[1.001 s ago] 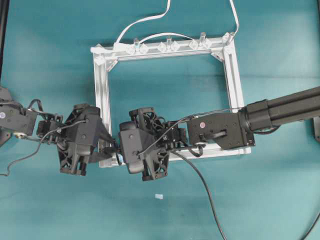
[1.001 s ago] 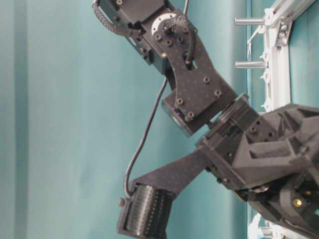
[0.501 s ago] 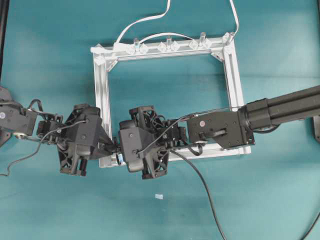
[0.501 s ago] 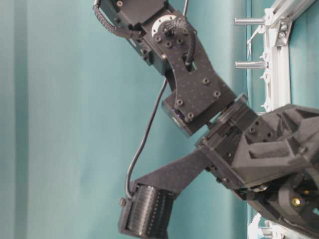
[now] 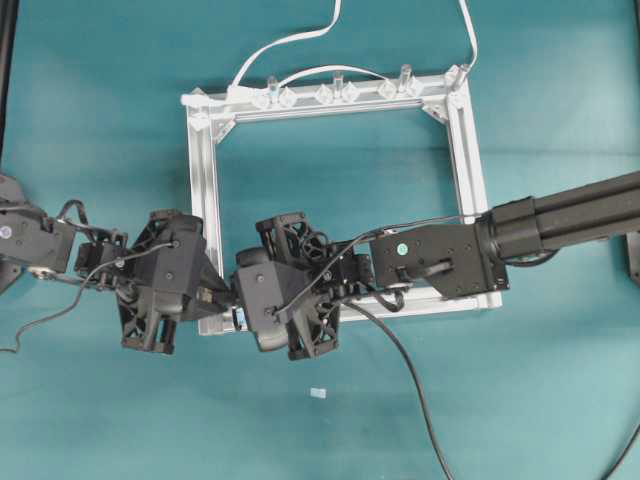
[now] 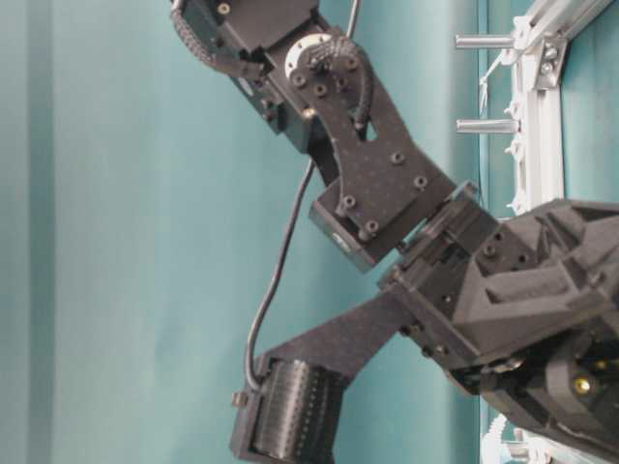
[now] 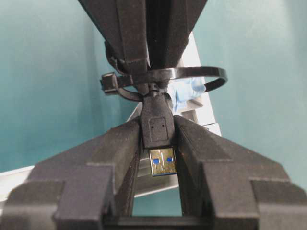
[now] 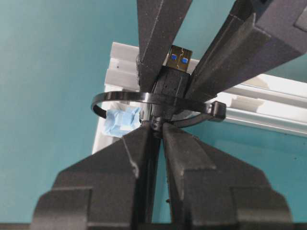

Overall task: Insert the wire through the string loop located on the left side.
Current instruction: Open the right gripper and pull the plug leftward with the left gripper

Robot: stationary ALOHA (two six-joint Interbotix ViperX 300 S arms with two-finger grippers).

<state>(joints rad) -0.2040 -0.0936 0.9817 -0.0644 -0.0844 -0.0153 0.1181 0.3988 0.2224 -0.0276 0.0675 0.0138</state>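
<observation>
The wire's black plug point(image 7: 156, 125) with its gold tip point(image 7: 162, 162) sits clamped between the fingers of my left gripper point(image 7: 157, 132), which is shut on it. The string loop point(image 7: 211, 72) circles the wire just behind the plug, with its light-blue tag point(image 7: 188, 91) on the frame. My right gripper point(image 8: 157, 127) is shut on the wire's thin cable on the other side of the string loop point(image 8: 115, 97), so the plug point(image 8: 170, 84) lies beyond the loop. Overhead, the left gripper point(image 5: 218, 297) and the right gripper point(image 5: 240, 303) meet nose to nose at the frame's lower left corner.
The square aluminium frame point(image 5: 205, 200) lies on the teal table. Clear clips point(image 5: 335, 93) and white cables point(image 5: 290, 40) run along its far bar. A small white scrap point(image 5: 318, 393) lies in front. The wire point(image 5: 410, 380) trails off toward the front right.
The left gripper's jaws have closed in onto the plug. Both wrists have shifted slightly toward the table's front at the frame corner.
</observation>
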